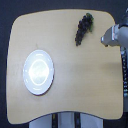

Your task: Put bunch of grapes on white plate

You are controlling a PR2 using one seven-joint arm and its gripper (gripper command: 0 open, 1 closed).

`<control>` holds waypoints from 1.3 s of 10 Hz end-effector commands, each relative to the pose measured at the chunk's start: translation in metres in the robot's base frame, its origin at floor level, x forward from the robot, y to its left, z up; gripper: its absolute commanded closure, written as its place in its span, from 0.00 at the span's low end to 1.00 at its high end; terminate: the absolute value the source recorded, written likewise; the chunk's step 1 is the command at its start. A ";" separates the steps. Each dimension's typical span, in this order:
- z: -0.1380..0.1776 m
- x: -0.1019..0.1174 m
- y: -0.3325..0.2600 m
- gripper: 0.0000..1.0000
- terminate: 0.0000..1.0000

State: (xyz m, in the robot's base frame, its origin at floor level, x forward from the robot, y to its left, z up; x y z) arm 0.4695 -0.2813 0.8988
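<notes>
Pale wood makes up the table [75,85], a rounded-corner top seen from above in the exterior view, with dark floor around it. On it lies the bunch of grapes [82,29], a dark purple-black cluster stretched out lengthwise, its wider end toward the far edge of the table and its narrow tip pointing down toward the middle. It rests flat on the wood near the far edge, toward the exterior view's right.

The white plate [39,71] sits on the exterior view's left half of the table, round and glossy with a bright glare across its centre. Nothing lies on it. Plate and grapes are well apart, with bare wood between them.

The arm enters from the exterior view's right edge, grey and blurred, reaching in over the table's edge at about the height of the grapes. Its gripper [106,38] points toward the bunch but stands clear of it, with a gap of table between them. The picture is too soft to show whether the pincer is spread or pressed together; I cannot tell.
</notes>
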 end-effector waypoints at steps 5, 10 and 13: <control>-0.004 0.027 0.026 0.00 0.00; -0.028 0.075 0.094 0.00 0.00; -0.052 0.101 0.125 0.00 0.00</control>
State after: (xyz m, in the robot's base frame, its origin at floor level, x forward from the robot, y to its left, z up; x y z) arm 0.5288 -0.2045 0.8786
